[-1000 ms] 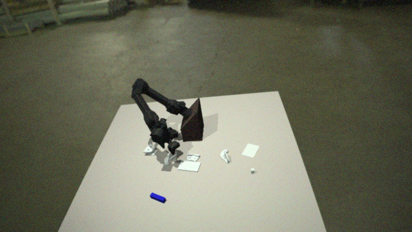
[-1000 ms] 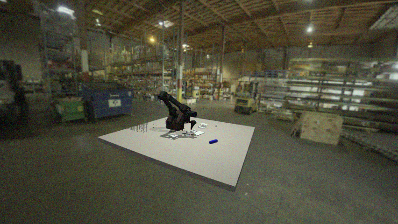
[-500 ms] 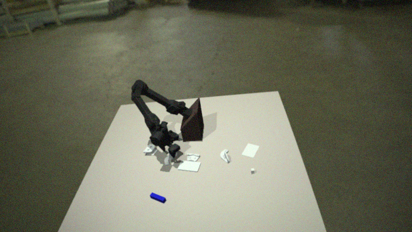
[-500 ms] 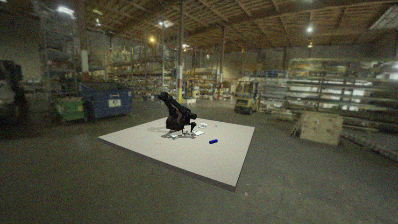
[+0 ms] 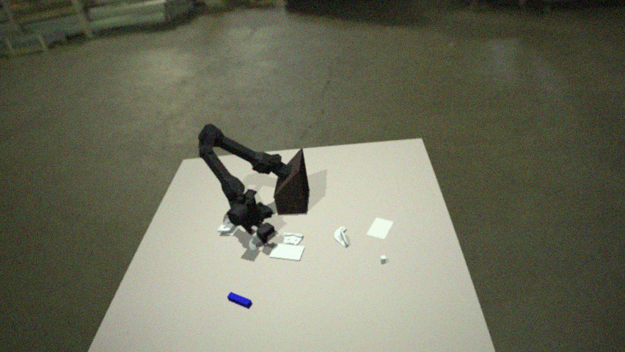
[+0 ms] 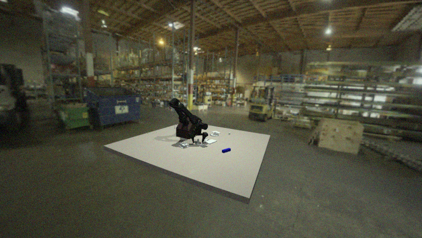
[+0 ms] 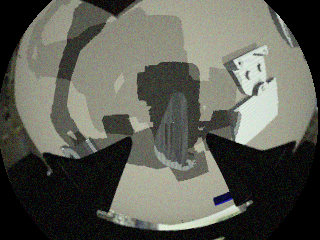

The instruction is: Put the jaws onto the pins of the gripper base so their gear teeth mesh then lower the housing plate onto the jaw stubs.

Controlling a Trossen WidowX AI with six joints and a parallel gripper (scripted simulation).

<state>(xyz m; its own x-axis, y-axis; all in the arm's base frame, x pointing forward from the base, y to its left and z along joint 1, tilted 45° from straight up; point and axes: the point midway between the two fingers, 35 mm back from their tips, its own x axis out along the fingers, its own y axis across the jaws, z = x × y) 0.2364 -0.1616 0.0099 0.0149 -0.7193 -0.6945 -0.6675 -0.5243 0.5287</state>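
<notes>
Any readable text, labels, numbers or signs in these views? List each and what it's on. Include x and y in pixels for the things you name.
None readable.
White label on the blue dumpster (image 6: 101, 109): bears a dark mark, too blurred to read.
Yellow patch on the green bin (image 6: 74, 118): too small to read.
Blue block (image 5: 239, 300) (image 6: 226, 150) (image 7: 223, 198): no legible text.

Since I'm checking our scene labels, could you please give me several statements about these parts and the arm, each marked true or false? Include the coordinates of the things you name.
1. The end effector (image 5: 257, 242) (image 6: 198, 142) (image 7: 170, 139) is closed. False: it is open.
2. The blue block (image 5: 239, 300) (image 6: 226, 150) (image 7: 223, 199) lies on the table (image 5: 349, 306) (image 6: 206, 165). True.
3. The housing plate sits on both jaws. False: the jaws lie apart, uncovered.
4. The small white cube (image 5: 383, 259) (image 6: 229, 133) touches the blue block. False: they are well apart.
5. The end effector holds nothing. True.
</notes>
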